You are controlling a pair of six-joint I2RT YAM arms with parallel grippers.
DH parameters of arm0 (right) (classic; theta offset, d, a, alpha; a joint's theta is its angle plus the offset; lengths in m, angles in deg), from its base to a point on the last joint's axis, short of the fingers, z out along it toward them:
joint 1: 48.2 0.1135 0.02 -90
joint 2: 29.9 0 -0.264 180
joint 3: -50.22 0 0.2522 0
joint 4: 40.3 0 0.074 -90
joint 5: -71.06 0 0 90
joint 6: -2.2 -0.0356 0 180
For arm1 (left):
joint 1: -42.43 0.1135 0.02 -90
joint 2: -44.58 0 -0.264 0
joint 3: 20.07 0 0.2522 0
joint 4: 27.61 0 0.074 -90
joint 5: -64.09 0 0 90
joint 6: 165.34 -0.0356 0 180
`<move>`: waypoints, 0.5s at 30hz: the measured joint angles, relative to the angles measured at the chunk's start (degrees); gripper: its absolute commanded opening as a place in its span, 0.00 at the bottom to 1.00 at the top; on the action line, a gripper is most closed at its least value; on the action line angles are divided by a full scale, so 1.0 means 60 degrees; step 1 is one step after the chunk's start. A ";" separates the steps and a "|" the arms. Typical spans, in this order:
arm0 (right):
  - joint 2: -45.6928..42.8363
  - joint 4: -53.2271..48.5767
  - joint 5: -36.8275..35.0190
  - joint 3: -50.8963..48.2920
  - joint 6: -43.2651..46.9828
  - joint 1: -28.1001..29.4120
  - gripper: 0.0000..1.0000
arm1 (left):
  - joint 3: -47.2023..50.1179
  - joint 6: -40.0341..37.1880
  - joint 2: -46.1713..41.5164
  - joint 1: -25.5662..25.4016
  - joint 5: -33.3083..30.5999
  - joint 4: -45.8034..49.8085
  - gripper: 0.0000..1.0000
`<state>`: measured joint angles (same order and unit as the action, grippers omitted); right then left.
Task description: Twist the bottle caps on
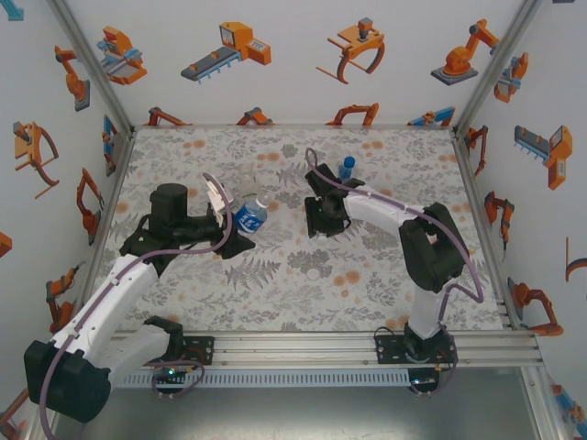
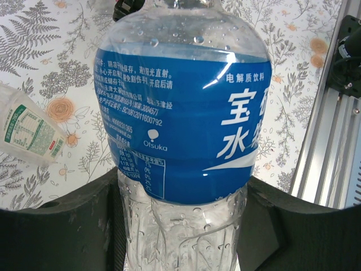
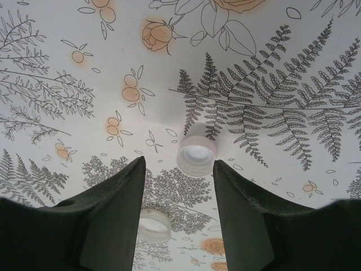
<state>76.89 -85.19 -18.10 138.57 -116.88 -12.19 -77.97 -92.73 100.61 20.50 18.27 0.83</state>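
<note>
**Left arm.** The left fingers (image 2: 62,228) are clamped on both sides of the blue-labelled bottle (image 2: 180,130). They grip its clear ribbed lower part, just below the label. The label carries "Otsuka" in small white letters. To the right is the line "电解质饮料" above large white characters beginning "宝" and "水". To the left are blocks of fine Chinese print and a small table. Droplets cling inside the clear wall. In the top view this bottle sits at the middle-left of the floral counter (image 1: 275,293). Just beside it is a second clear bottle (image 2: 28,132) with a green-and-white label, whose print is too small to read.

**Right arm.** The right fingers (image 3: 113,214) are spread apart over the counter and grip nothing. A white cap (image 3: 196,156), open side up, lies just beyond the gap between the tips. A second white cap (image 3: 153,226), blurred, lies within the gap. Behind this arm a small bottle (image 1: 347,169) stands upright, topped with what appears to be a blue cap.
</note>
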 measured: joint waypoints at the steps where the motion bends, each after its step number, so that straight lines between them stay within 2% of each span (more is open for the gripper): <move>1: 0.0007 0.0007 -0.0004 -0.0025 0.0000 0.0000 0.50 | 0.0000 0.0000 0.0000 0.0000 0.0000 0.0004 0.00; 15: 0.0204 0.0022 0.0000 -0.0069 -0.0004 0.0000 0.49 | 0.0000 0.0000 0.0000 0.0000 0.0000 0.0025 0.00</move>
<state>78.11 -85.06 -18.10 138.15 -116.90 -12.19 -77.97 -92.73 100.61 20.50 18.27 0.98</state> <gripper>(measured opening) 0.495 0.577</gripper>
